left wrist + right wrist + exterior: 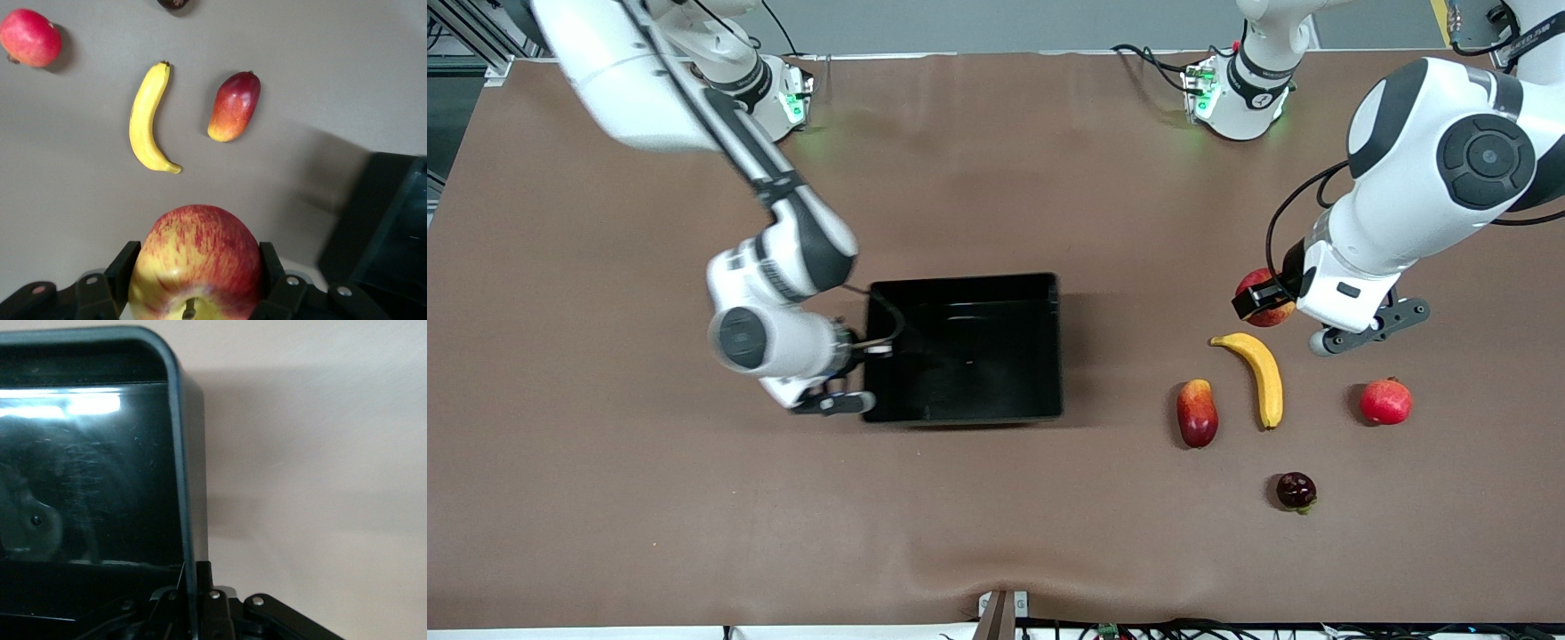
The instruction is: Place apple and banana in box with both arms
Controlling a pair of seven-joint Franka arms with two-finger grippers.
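Toward the left arm's end of the bench, the left gripper [197, 283] clamps the apple [197, 263]; carry it level to the box [1049, 356], whose wall the right gripper [190, 597] pinches as it moves the box

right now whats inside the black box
No fruit: the box shows only its bare glossy floor. The right gripper is shut on its wall at the right arm's end, and the arm hides part of that edge.
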